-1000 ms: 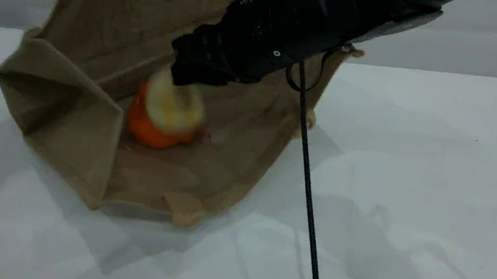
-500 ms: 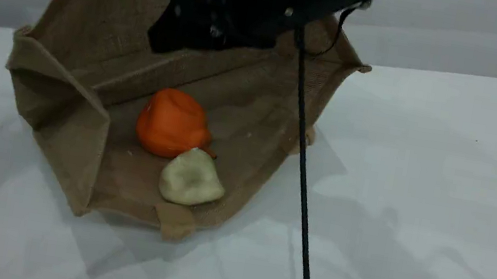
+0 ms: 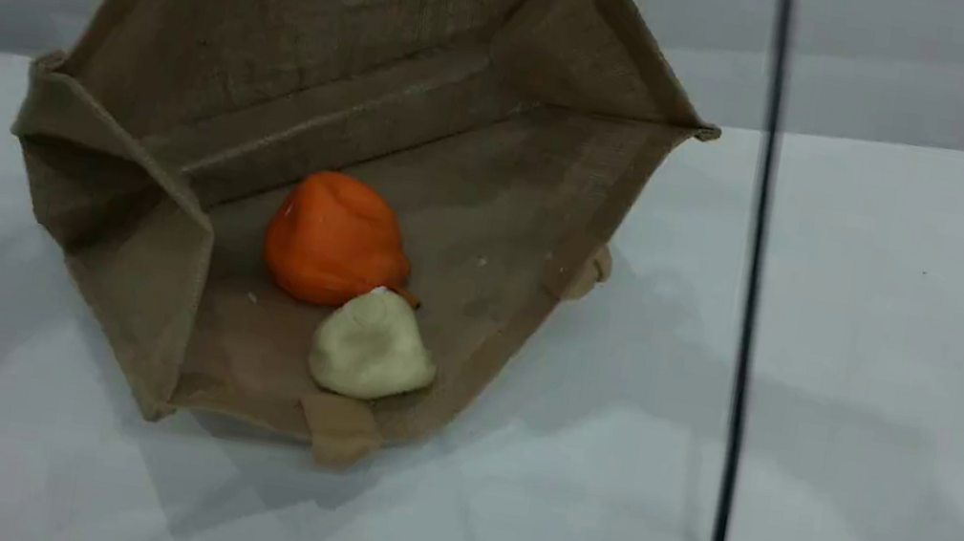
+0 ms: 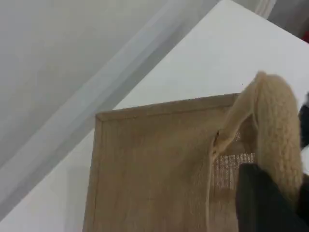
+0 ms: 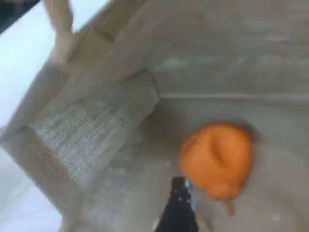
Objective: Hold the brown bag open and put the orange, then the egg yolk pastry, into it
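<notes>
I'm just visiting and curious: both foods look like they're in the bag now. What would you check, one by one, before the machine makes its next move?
1. Orange inside the brown bag: ok, it lies on the inner wall that rests on the table.
2. Egg yolk pastry inside the bag: ok, touching the orange, close to the bag's open edge.
3. Bag held open: ok, the mouth gapes wide.
4. Left tool gripping the handle: ok, the padded loop runs into it.
5. Right tool empty and clear of the food: it holds nothing, and its tip is well above the orange.
6. Pastry safe from rolling out: cannot tell.
</notes>
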Robot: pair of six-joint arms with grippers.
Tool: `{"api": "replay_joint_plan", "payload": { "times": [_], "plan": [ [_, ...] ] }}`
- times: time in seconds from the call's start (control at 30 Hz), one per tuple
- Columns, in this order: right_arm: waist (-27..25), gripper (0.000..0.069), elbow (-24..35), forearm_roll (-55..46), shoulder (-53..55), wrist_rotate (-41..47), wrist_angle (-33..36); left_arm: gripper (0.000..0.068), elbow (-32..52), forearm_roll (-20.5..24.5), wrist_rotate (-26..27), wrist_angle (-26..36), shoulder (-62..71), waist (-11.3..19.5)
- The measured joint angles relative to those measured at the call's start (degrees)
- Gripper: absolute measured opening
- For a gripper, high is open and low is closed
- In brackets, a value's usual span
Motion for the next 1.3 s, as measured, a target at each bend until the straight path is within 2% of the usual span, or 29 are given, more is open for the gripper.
{"api": "replay_joint_plan", "payload": {
  "times": [0.2,0.4,0.67,0.9,1.03,1.2,1.3],
  "plan": [
    [-8.0,0.0555,0.0,-8.4,-6.5,7.2,0.1,0.0087,0.0,0.0,0.0,0.0,0.0,0.0],
    [-13.5,0.0555,-0.1,-22.8,-11.0,19.5,-1.0,0.0087,0.0,0.0,0.0,-0.1,0.0,0.0],
    [-13.5,0.0555,-0.1,-40.3,-14.2,32.8,-1.5,0.0087,0.0,0.0,0.0,-0.1,0.0,0.0],
    [-13.5,0.0555,-0.1,-42.4,-14.7,33.5,-0.9,0.0106,0.0,-0.1,0.0,-0.1,0.0,0.0],
    [-13.5,0.0555,-0.1,-42.5,-14.7,33.6,-0.3,0.0211,0.0,-0.8,0.0,-0.8,0.0,0.0],
    [-13.5,0.0555,-0.1,-42.5,-15.7,33.6,0.5,0.041,0.0,-0.4,0.0,-0.4,-0.1,0.0],
    [-13.5,0.0555,-0.1,-42.5,-17.1,33.6,0.8,0.0468,0.0,-0.3,-0.7,-0.2,-0.1,0.0]
  ]
}}
